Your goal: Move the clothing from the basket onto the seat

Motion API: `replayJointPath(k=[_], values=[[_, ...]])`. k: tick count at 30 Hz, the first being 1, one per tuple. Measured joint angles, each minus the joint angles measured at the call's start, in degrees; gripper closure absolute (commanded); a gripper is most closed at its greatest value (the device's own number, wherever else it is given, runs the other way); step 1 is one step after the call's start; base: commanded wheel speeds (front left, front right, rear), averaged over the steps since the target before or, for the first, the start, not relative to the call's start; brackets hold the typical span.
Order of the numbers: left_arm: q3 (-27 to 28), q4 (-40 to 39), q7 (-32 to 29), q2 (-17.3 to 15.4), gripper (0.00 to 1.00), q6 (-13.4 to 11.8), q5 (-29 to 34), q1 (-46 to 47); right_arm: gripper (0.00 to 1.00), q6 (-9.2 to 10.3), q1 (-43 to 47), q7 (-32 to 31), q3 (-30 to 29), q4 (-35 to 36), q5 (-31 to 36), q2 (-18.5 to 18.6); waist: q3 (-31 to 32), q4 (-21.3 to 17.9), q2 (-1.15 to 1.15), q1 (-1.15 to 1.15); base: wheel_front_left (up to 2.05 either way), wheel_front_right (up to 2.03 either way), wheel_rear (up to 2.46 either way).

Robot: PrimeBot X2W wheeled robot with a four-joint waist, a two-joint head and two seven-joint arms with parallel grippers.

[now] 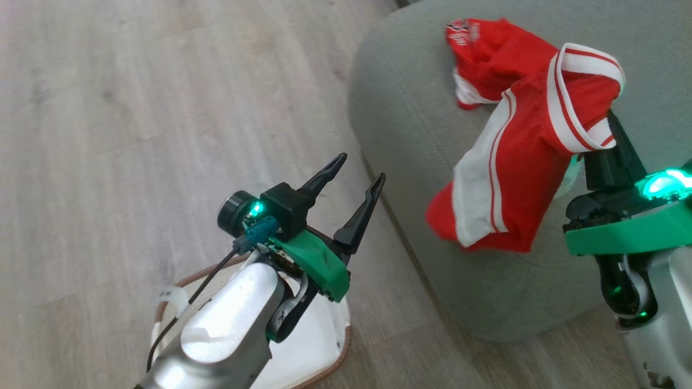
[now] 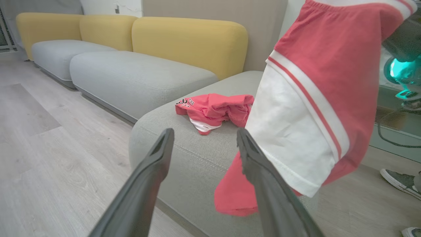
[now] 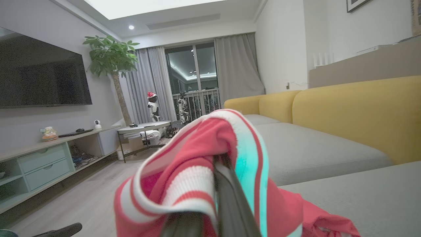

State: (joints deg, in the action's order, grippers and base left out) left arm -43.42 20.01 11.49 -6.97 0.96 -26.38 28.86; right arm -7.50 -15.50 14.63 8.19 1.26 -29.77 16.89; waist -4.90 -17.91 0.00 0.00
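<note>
Red shorts [image 1: 519, 162] with white side stripes hang from my right gripper [image 1: 610, 116], which is shut on their striped waistband [image 3: 197, 184]; they dangle over the front edge of the grey-green seat [image 1: 411, 108]. A crumpled red jersey [image 1: 486, 59] lies on the seat behind them, also visible as the jersey [image 2: 213, 110] in the left wrist view. My left gripper [image 1: 354, 178] stands open and empty above the floor, left of the seat and just above the white basket [image 1: 319, 346]. In the left wrist view the shorts [image 2: 315, 98] hang just right of my fingers [image 2: 253, 158].
Light wood floor [image 1: 135, 135] spreads to the left. More grey seats with yellow backrests [image 2: 190, 42] run along the wall. A shoe [image 2: 399, 181] rests on the floor at the right. A TV unit [image 3: 42, 158], a plant and a small table stand across the room.
</note>
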Motion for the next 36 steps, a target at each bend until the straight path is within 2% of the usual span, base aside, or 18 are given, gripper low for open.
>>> replayJointPath(k=[8,17,22,26,30,36], values=[[-0.1,0.8,1.2,0.0,0.0,-0.5,0.8,0.1,1.0,0.0,0.0,0.0,-0.8,2.7,0.0,0.0,-1.4,-7.5,0.0,0.0,0.0,0.0,0.0],[-0.2,2.3,1.7,0.3,0.0,-0.5,0.8,0.5,1.0,0.0,-0.2,0.0,-1.6,4.0,-0.4,1.2,-3.0,-10.5,0.0,0.0,0.0,0.0,0.0],[-0.7,2.6,1.7,0.7,0.0,-0.5,0.8,1.4,1.0,0.0,-3.7,0.0,-2.2,3.1,-2.0,5.4,-4.2,-10.1,0.0,0.0,0.0,0.0,0.0],[-1.0,2.6,1.2,0.8,0.0,-0.5,0.9,3.0,1.0,0.0,-10.5,0.0,-2.1,1.2,-0.9,10.6,-5.9,-9.2,0.0,0.0,0.0,0.0,0.0],[-1.7,2.6,0.1,1.0,0.0,-0.5,1.0,4.3,1.0,0.0,-17.4,0.0,-2.1,-1.1,-2.3,13.6,-8.4,-7.9,0.0,0.0,0.0,0.0,0.0],[-2.8,2.3,-1.2,1.7,0.0,-1.1,3.0,8.1,1.0,0.0,-27.2,0.0,-2.4,-9.2,-4.0,20.1,-13.9,-5.5,0.0,0.0,0.0,0.0,0.0]])
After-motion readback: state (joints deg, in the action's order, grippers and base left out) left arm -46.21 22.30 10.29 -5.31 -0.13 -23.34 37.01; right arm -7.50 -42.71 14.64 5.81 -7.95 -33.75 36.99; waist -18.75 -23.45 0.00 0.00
